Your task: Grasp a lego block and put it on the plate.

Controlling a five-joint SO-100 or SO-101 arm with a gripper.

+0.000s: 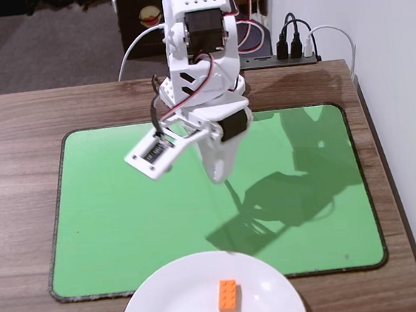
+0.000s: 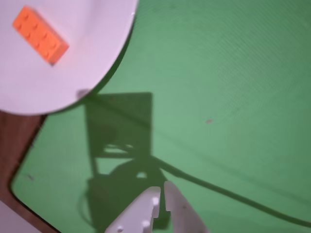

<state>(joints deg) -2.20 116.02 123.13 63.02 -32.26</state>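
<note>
The orange lego block (image 1: 228,296) lies flat on the white plate (image 1: 172,309) at the front edge of the table. In the wrist view the lego block (image 2: 40,35) rests on the plate (image 2: 92,53) at the top left. My white gripper (image 1: 218,176) hangs above the middle of the green mat, well behind the plate and apart from the block. Its tips (image 2: 162,189) nearly touch, with nothing between them; the gripper is shut and empty.
A green mat (image 1: 111,226) covers the wooden table (image 1: 12,132). The arm's base and cables stand at the back centre, with a power strip (image 1: 287,58) behind. The table's right edge runs close to the mat.
</note>
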